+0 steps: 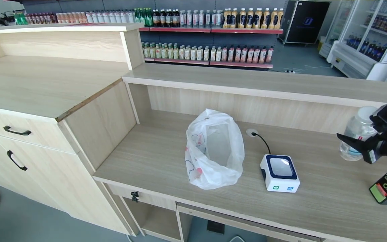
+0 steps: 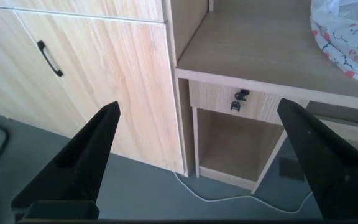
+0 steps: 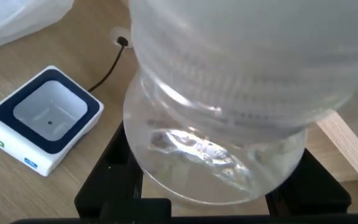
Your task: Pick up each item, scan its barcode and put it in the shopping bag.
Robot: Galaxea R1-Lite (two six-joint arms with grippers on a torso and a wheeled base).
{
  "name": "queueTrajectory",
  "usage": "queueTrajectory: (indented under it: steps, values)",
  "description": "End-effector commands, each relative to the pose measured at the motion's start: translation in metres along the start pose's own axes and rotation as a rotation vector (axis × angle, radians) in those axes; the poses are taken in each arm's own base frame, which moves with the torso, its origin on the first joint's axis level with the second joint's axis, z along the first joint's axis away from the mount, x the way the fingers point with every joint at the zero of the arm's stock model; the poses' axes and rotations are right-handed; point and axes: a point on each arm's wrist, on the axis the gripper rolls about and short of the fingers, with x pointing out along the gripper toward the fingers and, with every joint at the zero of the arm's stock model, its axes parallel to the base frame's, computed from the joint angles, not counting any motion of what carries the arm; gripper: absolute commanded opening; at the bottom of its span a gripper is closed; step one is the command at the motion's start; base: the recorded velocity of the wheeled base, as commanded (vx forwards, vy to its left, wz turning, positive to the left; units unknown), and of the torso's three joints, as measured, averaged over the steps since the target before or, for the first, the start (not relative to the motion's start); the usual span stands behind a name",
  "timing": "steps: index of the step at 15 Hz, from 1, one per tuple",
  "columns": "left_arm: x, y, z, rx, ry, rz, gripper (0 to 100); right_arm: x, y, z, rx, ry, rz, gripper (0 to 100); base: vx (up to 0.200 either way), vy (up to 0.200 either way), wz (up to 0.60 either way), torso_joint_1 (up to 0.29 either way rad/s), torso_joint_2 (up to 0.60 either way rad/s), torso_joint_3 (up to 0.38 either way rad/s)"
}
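Closest to the right wrist camera is a clear plastic bottle [image 3: 229, 124] with a pale cap. It is upright at the wooden counter [image 1: 317, 205], inside the right claw [image 1: 350, 143]. Whether that claw is pressing on the bottle cannot be told. Just behind the claw, the counter's back wall [image 1: 281, 111] rises to a raised ledge, so the room on that side is tight. To the claw's left, bare counter stretches well clear as far as the white scanner [image 1: 280, 172], which lies a little nearer the robot, its cable running to a hole by the back wall. Beyond the scanner, farther from the claw, the white shopping bag [image 1: 215, 149] stands with its mouth open. Past the bag, a tall cabinet side [image 1: 102, 124] closes off the counter's left end. The left claw [image 2: 197, 118] hangs spread wide with nothing in it, below the counter's front edge, over the floor. The bag's corner lies up and away from it.
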Motion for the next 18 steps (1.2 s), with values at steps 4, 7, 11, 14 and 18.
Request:
queueTrajectory:
  steps: [4, 7, 11, 14, 18]
  values:
    - [0.000, 0.000, 0.000, 0.000, 0.000, 0.000, 100, 0.044, 0.031, 0.001, -0.040, -0.119, 0.080, 0, 0.000, 0.000, 0.00, 0.000, 0.00, 0.000]
    - [0.000, 0.000, 0.000, 0.000, -0.001, -0.001, 100, 0.055, 0.043, -0.001, -0.072, -0.149, 0.123, 0, 0.000, 0.000, 0.00, 0.000, 0.00, 0.000]
    - [0.000, 0.000, 0.000, 0.000, -0.001, -0.001, 100, 0.075, 0.051, -0.010, -0.208, -0.248, 0.230, 0, 0.000, 0.000, 0.00, 0.000, 0.00, 0.000]
    - [0.000, 0.000, 0.000, 0.000, -0.001, -0.001, 100, 0.084, 0.054, -0.007, -0.244, -0.295, 0.251, 0, 0.000, 0.000, 0.00, 0.000, 0.00, 0.000]
    - [0.000, 0.000, 0.000, 0.000, 0.000, 0.000, 100, 0.089, 0.058, -0.012, -0.272, -0.321, 0.284, 0, 0.000, 0.000, 0.00, 0.000, 0.00, 0.000]
